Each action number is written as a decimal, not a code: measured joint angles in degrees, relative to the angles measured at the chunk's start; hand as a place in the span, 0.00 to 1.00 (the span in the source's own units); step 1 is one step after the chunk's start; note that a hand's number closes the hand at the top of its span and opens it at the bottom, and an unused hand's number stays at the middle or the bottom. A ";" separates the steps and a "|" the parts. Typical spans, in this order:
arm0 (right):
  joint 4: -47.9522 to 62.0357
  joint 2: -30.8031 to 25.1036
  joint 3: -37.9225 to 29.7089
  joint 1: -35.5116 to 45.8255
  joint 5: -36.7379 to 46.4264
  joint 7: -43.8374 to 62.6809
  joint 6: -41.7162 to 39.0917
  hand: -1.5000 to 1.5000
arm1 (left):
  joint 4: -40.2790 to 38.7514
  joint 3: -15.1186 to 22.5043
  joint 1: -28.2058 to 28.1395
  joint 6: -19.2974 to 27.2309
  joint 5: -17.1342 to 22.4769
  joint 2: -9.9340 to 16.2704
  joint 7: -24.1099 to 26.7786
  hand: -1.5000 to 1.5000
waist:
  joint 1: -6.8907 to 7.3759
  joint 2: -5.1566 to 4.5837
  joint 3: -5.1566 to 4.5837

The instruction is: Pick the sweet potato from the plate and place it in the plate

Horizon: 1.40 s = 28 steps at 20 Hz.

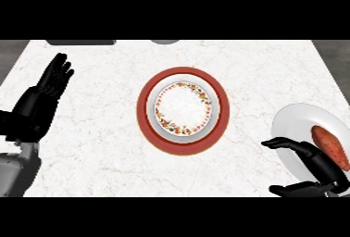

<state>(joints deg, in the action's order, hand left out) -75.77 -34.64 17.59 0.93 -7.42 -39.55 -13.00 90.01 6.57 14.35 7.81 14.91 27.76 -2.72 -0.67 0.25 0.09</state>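
Head view: white plate at the right edge of the desk is cut off by the frame and partly covered by the right robot hand. One sweet potato lies on it, its lower end near the frame edge. Right robot hand sits just beside the sweet potato, fingers curled but apart, clamped on nothing. Left robot hand rests at the left edge, fingers straight. Two plates counted; the second, a red-rimmed floral plate, sits mid-desk.

White marble counter; two dark shapes, perhaps fixtures, at its far edge
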 measured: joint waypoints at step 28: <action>-7.69 -31.24 -5.08 3.38 23.06 20.98 -12.47 0.00 | -1.26 -3.11 1.40 -3.63 -2.58 -2.13 0.42 0.50 | 0.89 -0.32 -0.14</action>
<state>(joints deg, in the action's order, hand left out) -83.46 -65.88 12.52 4.31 15.64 -18.57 -25.47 88.75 3.46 15.76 4.19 12.33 25.63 -2.30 0.22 -0.07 -0.05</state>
